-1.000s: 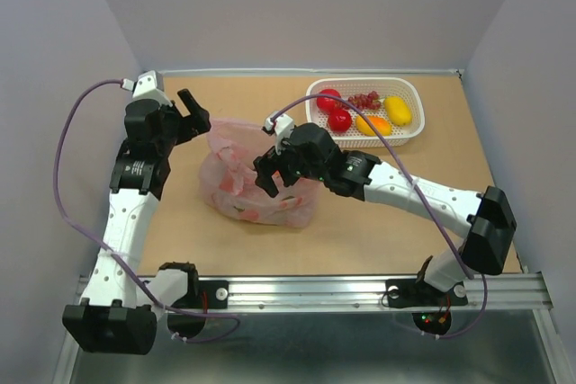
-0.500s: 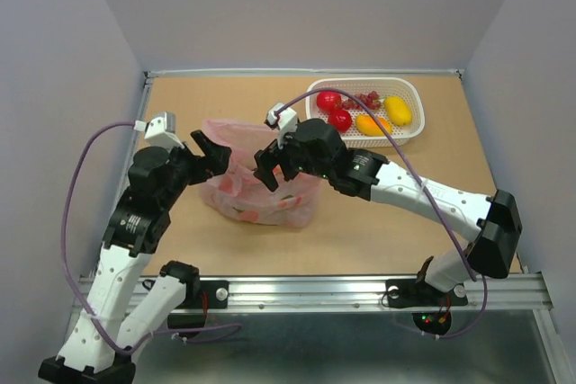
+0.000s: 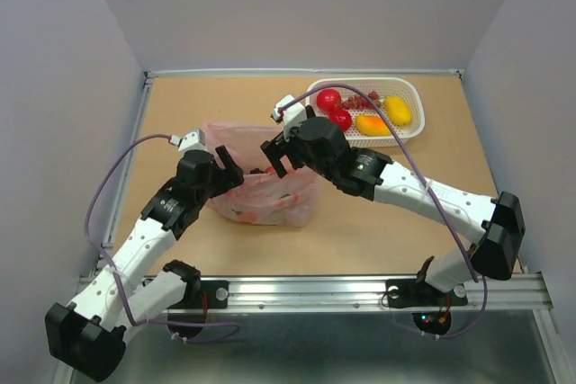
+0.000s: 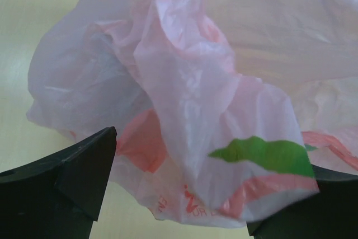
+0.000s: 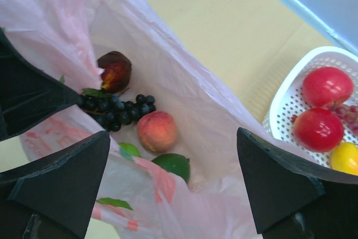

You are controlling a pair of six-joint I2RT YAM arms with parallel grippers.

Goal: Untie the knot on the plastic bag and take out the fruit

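Plastic bag (image 3: 270,200) open; left hand (image 3: 236,174) wide astride fold, right hand (image 3: 277,157) wide above.

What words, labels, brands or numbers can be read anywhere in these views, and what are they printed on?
On the plastic bag: small red lettering near its lower edge in the left wrist view, creased and blurred; no word can be read with certainty.
Green and red patches on the same bag: printed shapes, not letters.
On the white basket: no text visible.

text: faint red print, perhaps "FOR" | on: plastic bag (image 4: 184,110) | rest: unreadable
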